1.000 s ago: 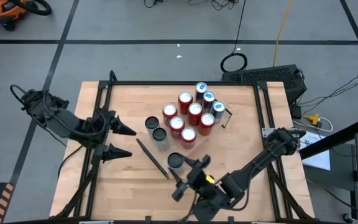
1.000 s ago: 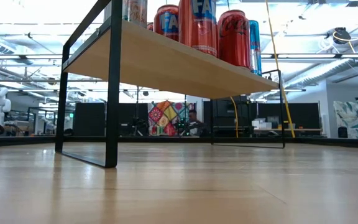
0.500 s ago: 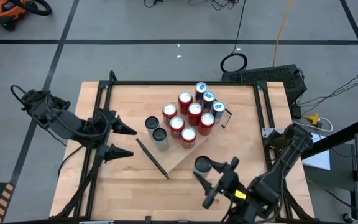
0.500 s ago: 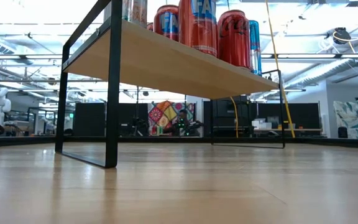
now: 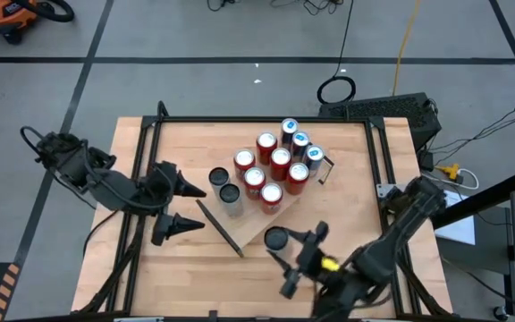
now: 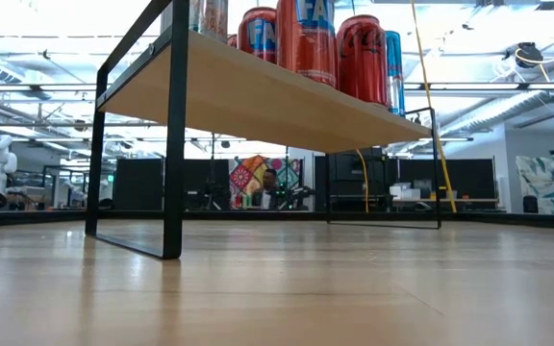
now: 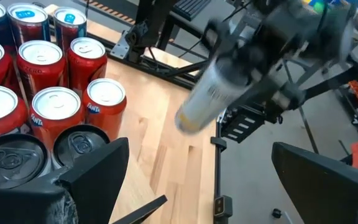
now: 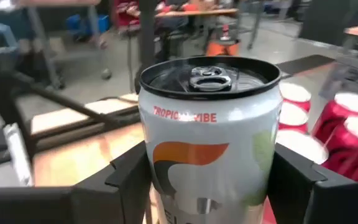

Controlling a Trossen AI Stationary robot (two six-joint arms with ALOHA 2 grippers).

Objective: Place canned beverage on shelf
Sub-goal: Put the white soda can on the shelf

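Can [image 8: 207, 137] | clamped in right gripper [image 5: 291, 259] | left gripper [image 5: 184, 207] spread wide, holding nothing

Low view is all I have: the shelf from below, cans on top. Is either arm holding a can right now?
Observer: Yes. The right tool grips a white can with a black top.
Operator: Where is it relative to the shelf?
Observer: From above, it sits at the shelf's long edge, on the side away from the standing cans, not yet among them.
Operator: And the other arm?
Observer: The left tool is open and empty, over the table beside the shelf's end bracket.
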